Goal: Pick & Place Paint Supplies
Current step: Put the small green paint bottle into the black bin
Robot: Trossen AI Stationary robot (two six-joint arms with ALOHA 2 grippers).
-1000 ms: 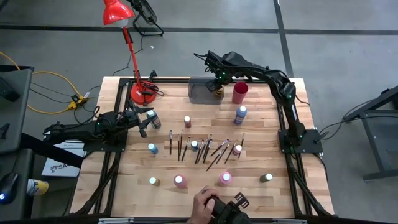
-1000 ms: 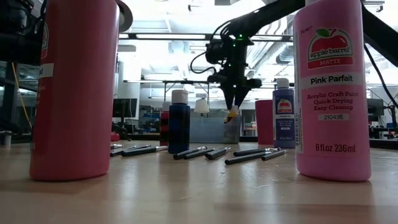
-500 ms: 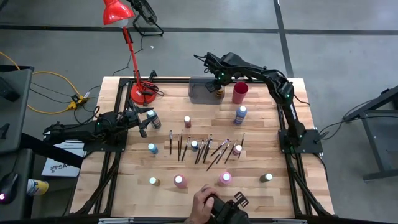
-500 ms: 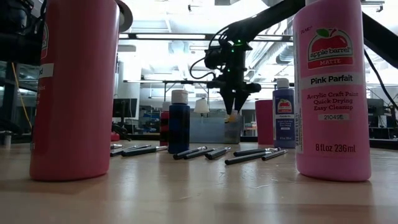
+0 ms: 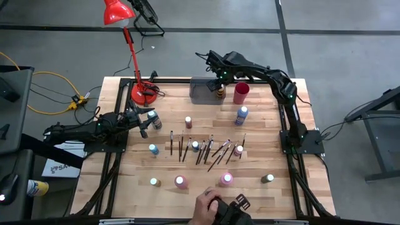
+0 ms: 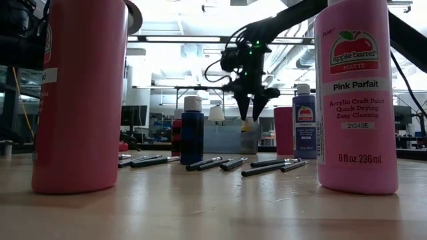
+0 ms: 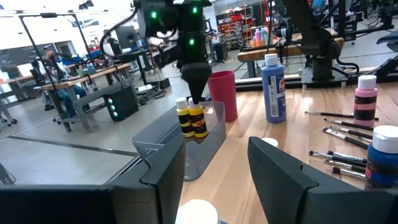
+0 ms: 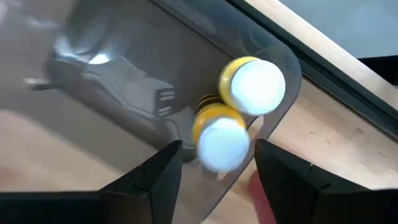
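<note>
My right gripper (image 6: 251, 110) hangs open, pointing down, over the right end of the grey bin (image 5: 201, 90). Two yellow paint bottles with pale caps (image 7: 182, 115) (image 7: 198, 119) stand side by side in that end. In the right wrist view the fingers stand on either side of the nearer bottle (image 8: 221, 142), above it. My left gripper (image 7: 217, 174) waits open at the table's left edge, with a white-capped bottle (image 5: 152, 117) just before it. Dark-handled brushes (image 5: 206, 149) lie in a row at mid-table, with more bottles around them.
A red cup (image 5: 241, 92) stands right of the bin, a blue bottle (image 5: 241, 115) nearer. Pink bottles (image 5: 226, 179) (image 5: 180, 182) stand near the front edge, where a person's hand (image 5: 203, 209) holds a device. A red lamp (image 5: 134, 62) rises at the far left.
My right gripper has opened over the bin and let go of the yellow bottle it held. The bottle now stands in the bin's right end beside the other yellow one.
</note>
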